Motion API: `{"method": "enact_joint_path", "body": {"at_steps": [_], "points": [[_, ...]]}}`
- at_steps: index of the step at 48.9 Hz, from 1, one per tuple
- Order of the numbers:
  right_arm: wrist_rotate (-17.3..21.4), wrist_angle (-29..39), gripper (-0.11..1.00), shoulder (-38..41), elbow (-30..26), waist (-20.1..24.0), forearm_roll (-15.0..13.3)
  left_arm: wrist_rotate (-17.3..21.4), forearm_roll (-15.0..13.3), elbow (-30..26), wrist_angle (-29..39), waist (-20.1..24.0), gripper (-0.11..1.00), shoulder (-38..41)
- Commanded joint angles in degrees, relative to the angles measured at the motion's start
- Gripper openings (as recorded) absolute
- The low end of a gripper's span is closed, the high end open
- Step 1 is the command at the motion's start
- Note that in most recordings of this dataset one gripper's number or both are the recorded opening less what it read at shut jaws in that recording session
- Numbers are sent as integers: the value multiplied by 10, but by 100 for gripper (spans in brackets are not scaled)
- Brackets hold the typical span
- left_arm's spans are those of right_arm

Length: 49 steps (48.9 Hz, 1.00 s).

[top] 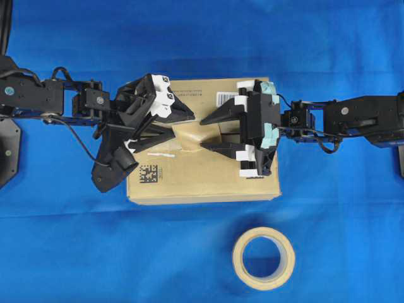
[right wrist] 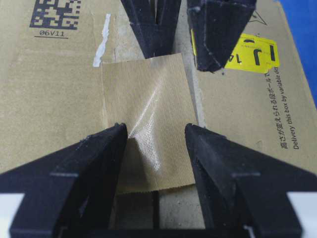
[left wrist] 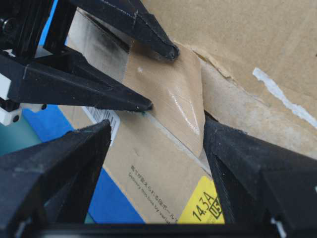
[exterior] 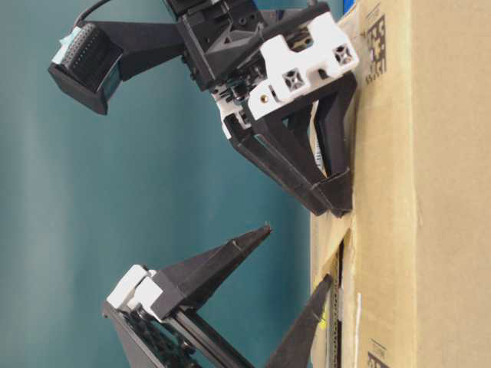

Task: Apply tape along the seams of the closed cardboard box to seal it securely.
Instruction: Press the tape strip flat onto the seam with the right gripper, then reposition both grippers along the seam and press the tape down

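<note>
A: Where is the tape (right wrist: pixel 147 116)?

B: Centre of the overhead frame, lying flat across the seam (left wrist: pixel 163 130) on top of the cardboard box (top: pixel 202 183); both the left gripper (top: pixel 165 125) and right gripper (top: pixel 208 132) have jaws spread, holding nothing.

A: How will it handle?

B: Probably thin, limp, sticky; press its edges flat rather than pinch.

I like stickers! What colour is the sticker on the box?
Yellow sticker with black print, clearest in the right wrist view.

Box top (top: pixel 202 180) crowded — both grippers (top: pixel 169 123) (top: pixel 205 134) over tape (top: pixel 192 136); roll (top: pixel 263 258) stands clear.
</note>
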Motion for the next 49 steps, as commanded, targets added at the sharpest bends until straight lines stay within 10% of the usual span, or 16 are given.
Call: {"method": "enact_joint_path", "body": {"at_steps": [1,28,49], "points": [[0,4,59,-5,-3,1,1,1,3,-22,38,8,72,-4],[0,2,59,-8,5,1,3,-6,5,-61,134,13,72,-7],[-1,-4,59,-120,49,1,3,-105,-5,-15,-40,12,71,-53]]}}
